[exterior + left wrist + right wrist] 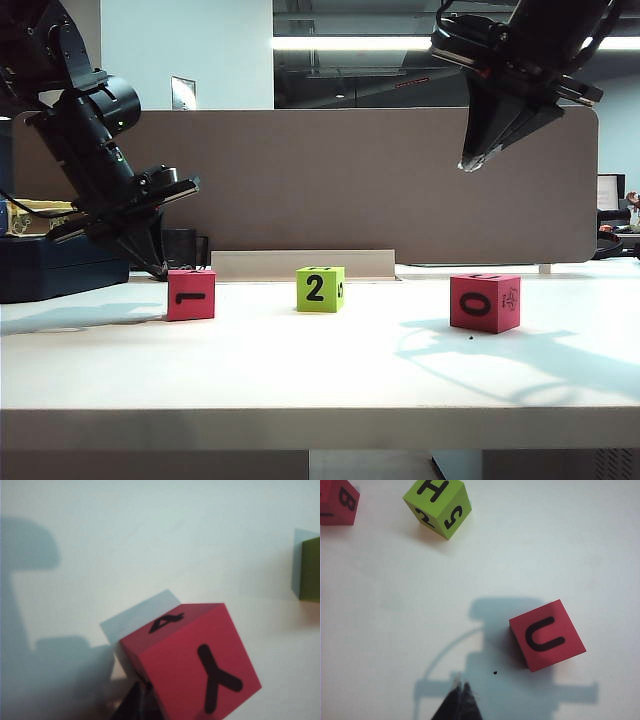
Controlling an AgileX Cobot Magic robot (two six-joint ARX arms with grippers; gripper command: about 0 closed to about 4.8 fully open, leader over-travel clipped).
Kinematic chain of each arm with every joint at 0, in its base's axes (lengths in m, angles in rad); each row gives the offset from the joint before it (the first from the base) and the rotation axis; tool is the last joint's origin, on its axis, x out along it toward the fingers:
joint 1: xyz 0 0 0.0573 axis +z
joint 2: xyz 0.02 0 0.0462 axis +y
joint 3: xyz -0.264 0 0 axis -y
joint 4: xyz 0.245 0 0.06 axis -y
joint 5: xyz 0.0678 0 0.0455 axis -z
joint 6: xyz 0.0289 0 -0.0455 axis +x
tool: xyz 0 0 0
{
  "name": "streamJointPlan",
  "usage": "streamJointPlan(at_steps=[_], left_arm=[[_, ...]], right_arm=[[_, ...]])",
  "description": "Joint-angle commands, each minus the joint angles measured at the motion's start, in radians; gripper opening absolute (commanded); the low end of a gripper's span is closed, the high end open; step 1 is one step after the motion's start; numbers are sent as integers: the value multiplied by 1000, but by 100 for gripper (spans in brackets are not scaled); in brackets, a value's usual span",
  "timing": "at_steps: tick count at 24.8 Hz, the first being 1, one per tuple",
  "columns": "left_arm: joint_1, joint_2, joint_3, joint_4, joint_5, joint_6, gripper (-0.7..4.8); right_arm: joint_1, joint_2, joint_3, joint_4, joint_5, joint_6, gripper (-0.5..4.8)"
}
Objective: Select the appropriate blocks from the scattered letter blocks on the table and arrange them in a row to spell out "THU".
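**Base:** Where do the blocks sit?

**Me:** I see three cubes in a loose row across the white desk (320, 370), all closer to its back edge than its thick front edge. The red block with a 1 (191, 294) lies toward the left end. The lime green block with a 2 (320, 289) is about mid-desk and carries an H on top in my right wrist view. The red block with a 0 (485, 302) lies toward the right end, with a U on top. They are well apart from each other.

**Base:** Left hand?

**Me:** My left hand (160, 270) is low at the back of the desk, tip just behind and beside the 1 block. Its fingers are together, nothing between them. I cannot tell whether it touches the cube. In the left wrist view that block looks tilted, a Y-like mark on its near face.

**Base:** Right hand?

**Me:** My right hand (470, 163) hangs high above the desk, over the 0 block, pointing down. Fingers pressed together, holding nothing. Its shadow falls beside that cube.

**Base:** Anything else?

**Me:** A brown partition panel (330, 180) runs along the back edge, a black mug (183, 247) just in front of it behind the left hand.
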Motion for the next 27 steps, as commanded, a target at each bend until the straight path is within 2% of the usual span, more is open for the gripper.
streamJointPlan(at_steps=[1, 11, 21, 23, 24, 27], left_arm=[[0, -2, 1, 7, 19, 0, -5], [-34, -2, 2, 80, 94, 0, -5], [-99, -4, 3, 205, 97, 0, -5], [-99, -2, 10, 232, 64, 1, -5], [-99, -1, 13, 250, 3, 4, -5], [-99, 10, 16, 281, -17, 30, -5]], right_arm=[[1, -3, 6, 6, 2, 0, -5], [1, -3, 6, 6, 2, 0, -5], [1, -3, 6, 2, 2, 0, -5], [1, -3, 6, 0, 2, 0, -5], [1, -3, 6, -5, 2, 0, -5], [1, -3, 6, -8, 2, 1, -5]])
